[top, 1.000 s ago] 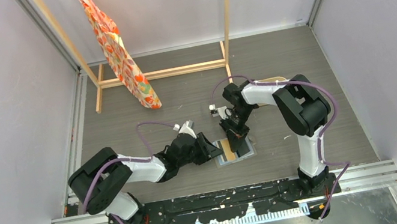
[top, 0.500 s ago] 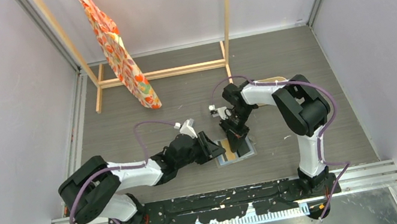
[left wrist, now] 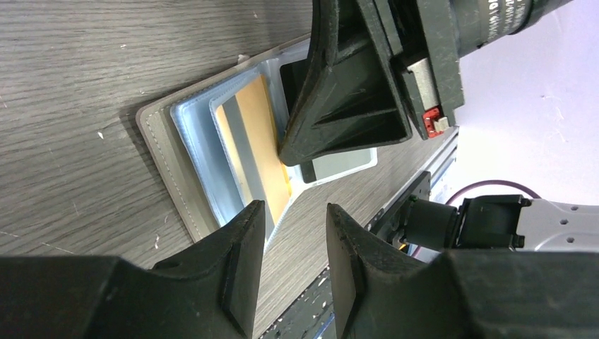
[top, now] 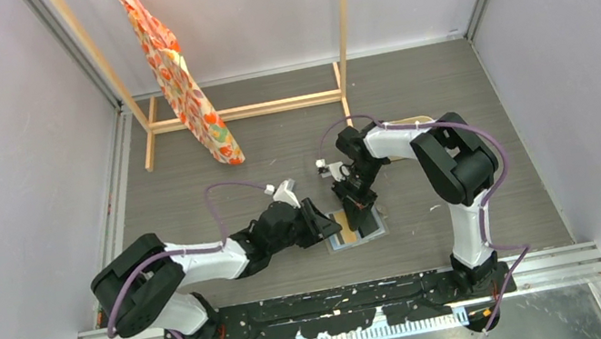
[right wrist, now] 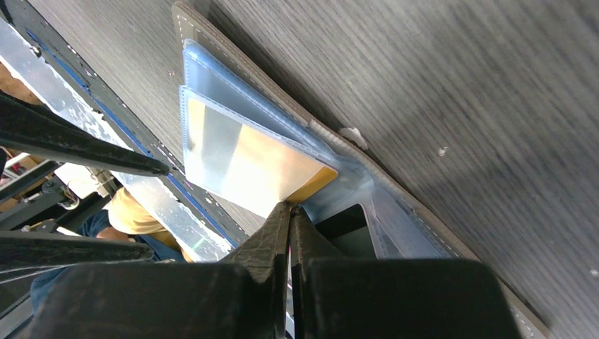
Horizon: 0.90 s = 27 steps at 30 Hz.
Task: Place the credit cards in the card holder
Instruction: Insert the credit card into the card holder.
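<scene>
The right end effector (right wrist: 285, 209) is clenched, its two fingers (right wrist: 265, 244) pressing flat against each other with no gap showing. Its tip is meeting the near corner of a gold credit card (right wrist: 247, 159); whether it is pinching that corner or only pushing on it cannot be told. The card is lying in a clear sleeve inside the card holder (left wrist: 162, 169), which is spread open and flat on the counter (top: 273, 137), its grey cover underneath and pale silvery-blue leaves facing up. In the top view the right end effector is coming down onto the holder from 12 o'clock, its arm arching away toward 1 o'clock before dropping back to its base at 5 o'clock.

The left end effector (left wrist: 295, 212) is released, its fingers (left wrist: 240, 261) standing apart with nothing between them. It is hovering just beside the holder at 9 o'clock, tips pointing at the open leaves but not touching them. Its arm is stretching low across the counter toward 8 o'clock.

The holder is sitting near the counter's front edge, between the two end effectors. Well apart, at 11 o'clock, a wooden rack (top: 246, 111) is standing by the back wall with an orange patterned cloth (top: 180, 79) hanging from it.
</scene>
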### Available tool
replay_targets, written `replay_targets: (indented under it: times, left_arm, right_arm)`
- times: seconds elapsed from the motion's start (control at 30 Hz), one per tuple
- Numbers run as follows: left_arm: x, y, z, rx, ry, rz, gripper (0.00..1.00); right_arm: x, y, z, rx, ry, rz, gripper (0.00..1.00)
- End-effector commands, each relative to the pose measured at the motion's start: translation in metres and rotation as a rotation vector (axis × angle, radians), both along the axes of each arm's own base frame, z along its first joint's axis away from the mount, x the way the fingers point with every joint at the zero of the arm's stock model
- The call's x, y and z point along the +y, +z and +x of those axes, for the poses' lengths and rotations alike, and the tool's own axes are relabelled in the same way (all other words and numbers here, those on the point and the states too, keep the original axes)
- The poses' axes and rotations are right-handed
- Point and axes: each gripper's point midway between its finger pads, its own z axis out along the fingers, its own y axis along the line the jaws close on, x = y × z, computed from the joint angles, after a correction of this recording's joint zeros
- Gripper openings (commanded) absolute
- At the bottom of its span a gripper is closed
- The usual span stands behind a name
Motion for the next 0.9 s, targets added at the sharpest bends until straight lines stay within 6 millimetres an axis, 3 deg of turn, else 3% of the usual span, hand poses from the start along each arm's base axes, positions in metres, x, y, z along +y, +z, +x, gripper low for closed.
replay_targets:
  times: [0.0,0.2,0.53,0.87]
  left_arm:
    - [-0.007,0.003,0.008,-0.027,0.006,0.005,0.38]
    - [-0.005,-0.005,0.007,-0.012,0.005,0.027,0.39]
    - [0.001,-0.003,0.011,-0.032,0.032,0.06,0.4]
    - [-0.011,-0.003,0.013,-0.027,0.014,0.022,0.4]
  right_arm:
    - [0.0,-0.005,0.01,-0.04,0.012,-0.019,0.06]
    - [0.0,-0.005,0.009,-0.038,0.013,-0.018,0.06]
    - [0.0,-0.005,0.009,-0.034,0.014,-0.02,0.07]
    - [0.0,-0.005,0.009,-0.034,0.016,-0.019,0.07]
